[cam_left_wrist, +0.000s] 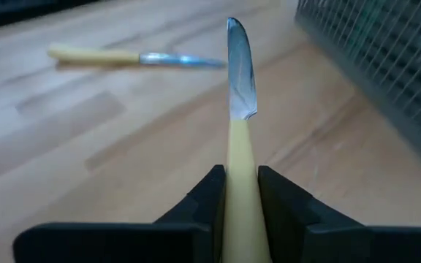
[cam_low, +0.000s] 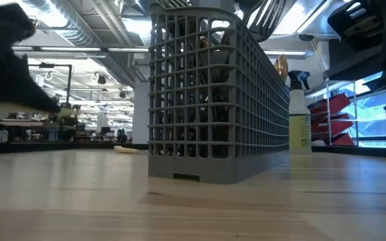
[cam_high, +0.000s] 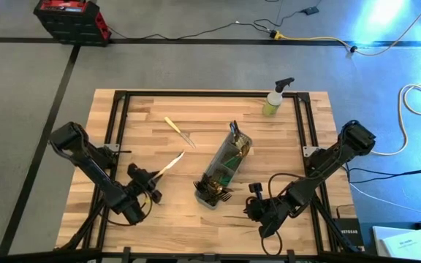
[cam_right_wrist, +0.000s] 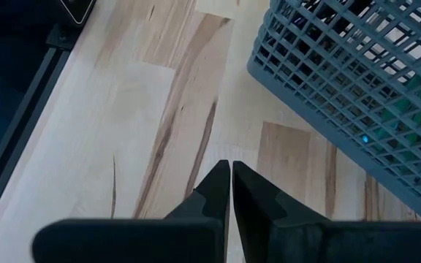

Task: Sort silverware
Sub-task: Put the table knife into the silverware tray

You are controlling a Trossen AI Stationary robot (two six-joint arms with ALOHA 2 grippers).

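Observation:
My left gripper (cam_high: 154, 181) at the table's near left is shut on a cream-handled knife (cam_high: 170, 164), whose blade points toward the far right. A second cream-handled knife (cam_high: 179, 131) lies flat on the table beyond it, and also shows as the knife (cam_left_wrist: 123, 57) in the left wrist view. The grey mesh caddy (cam_high: 225, 166) stands at the table's middle with several pieces of silverware in it. My right gripper (cam_right_wrist: 230, 183) hangs shut over bare wood just near-right of the caddy (cam_right_wrist: 357, 80), touching nothing. My left gripper pinches the knife's cream handle (cam_left_wrist: 241, 183) between its two fingers (cam_left_wrist: 209, 191). The knife runs along the fingers and sticks out ahead of them. Its shiny blade (cam_left_wrist: 240, 73) is held off the table, broad face toward the wrist camera and slanting somewhat downward.
A yellow-green spray bottle (cam_high: 275, 98) stands at the far edge, right of centre. A black frame rail (cam_high: 119, 117) borders the wooden top on the left, and another black rail (cam_high: 307, 124) on the right. Bare wood lies between the loose knife and the caddy.

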